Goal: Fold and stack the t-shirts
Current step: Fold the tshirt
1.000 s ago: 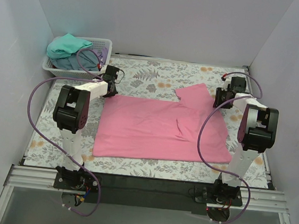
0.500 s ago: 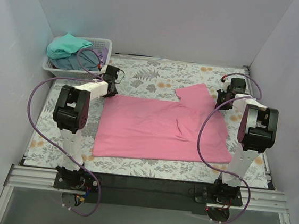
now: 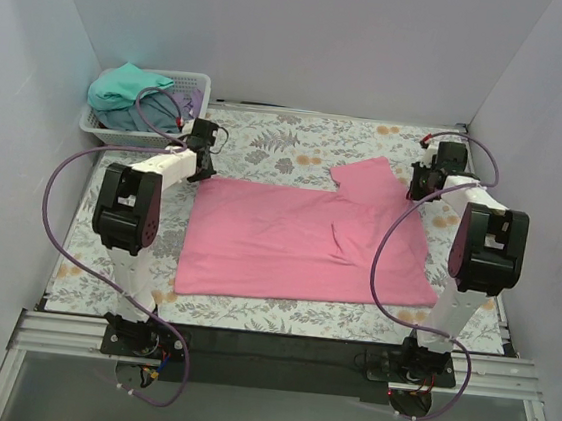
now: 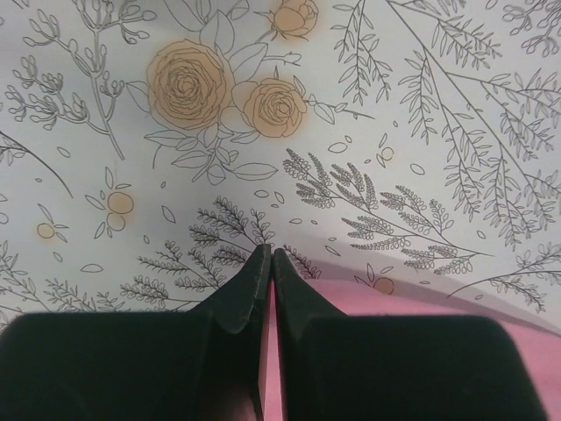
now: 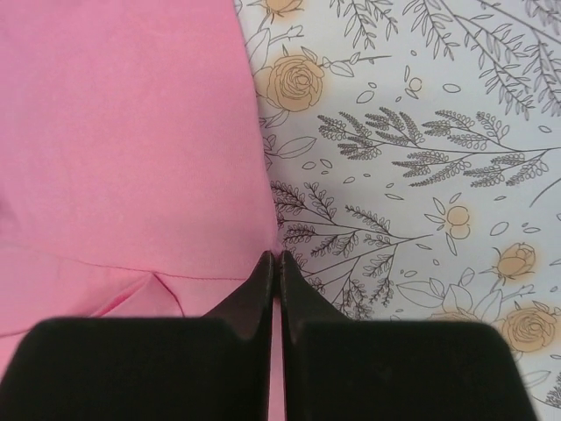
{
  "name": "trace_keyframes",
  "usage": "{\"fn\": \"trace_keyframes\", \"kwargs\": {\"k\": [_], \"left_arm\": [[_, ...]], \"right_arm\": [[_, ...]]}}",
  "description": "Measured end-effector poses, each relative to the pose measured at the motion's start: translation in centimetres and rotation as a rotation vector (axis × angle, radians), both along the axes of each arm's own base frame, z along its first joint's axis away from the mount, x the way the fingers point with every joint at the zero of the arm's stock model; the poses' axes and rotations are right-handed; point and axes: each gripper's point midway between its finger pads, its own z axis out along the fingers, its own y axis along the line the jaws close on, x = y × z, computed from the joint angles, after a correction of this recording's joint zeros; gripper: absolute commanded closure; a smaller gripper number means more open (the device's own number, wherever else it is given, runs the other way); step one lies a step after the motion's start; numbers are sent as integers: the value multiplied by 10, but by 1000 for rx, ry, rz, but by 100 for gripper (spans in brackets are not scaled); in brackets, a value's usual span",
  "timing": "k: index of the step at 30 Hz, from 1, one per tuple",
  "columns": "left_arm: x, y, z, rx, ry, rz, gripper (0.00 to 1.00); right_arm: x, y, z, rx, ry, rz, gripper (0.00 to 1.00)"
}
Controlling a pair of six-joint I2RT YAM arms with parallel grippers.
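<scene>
Flowered tablecloth (image 3: 299, 137), with the pink t-shirt (image 3: 287, 246) spread across the middle of it and both grippers down at its far edge.

Your left gripper (image 4: 267, 256) sits at the shirt's far left corner with its jaws pressed together. A sliver of pink shows between them, so it looks to be pinching the cloth there. Your right gripper (image 5: 273, 256) is closed the same way at the far right edge beside the sleeve, right where the cloth meets the table, again with pink between the fingers. The shirt lies mostly flat with one loose crease near its middle, and I can't make out a finished fold. The teal t-shirt (image 3: 123, 88) and others are heaped in the basket (image 3: 103, 132) at the far left corner, and no stack is in sight. I'd say you're early in the task, with this shirt to fold and the rest waiting.
</scene>
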Motion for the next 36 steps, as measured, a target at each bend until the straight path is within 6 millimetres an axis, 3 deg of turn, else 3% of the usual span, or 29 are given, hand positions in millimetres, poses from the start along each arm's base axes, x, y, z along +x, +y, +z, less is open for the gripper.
{"fn": "trace_keyframes", "kwargs": {"k": [6, 15, 23, 36], "left_arm": [[3, 1, 23, -33, -47, 9, 100], [-1, -2, 36, -59, -57, 5, 100], [-10, -1, 61, -77, -92, 19, 100], [-39, 4, 50, -90, -23, 52, 100]], "right_arm": [[0, 1, 21, 18, -40, -26, 99], [-12, 0, 18, 25, -23, -74, 99], [-28, -8, 22, 8, -21, -138, 99], [-50, -20, 24, -9, -11, -220, 99]]}}
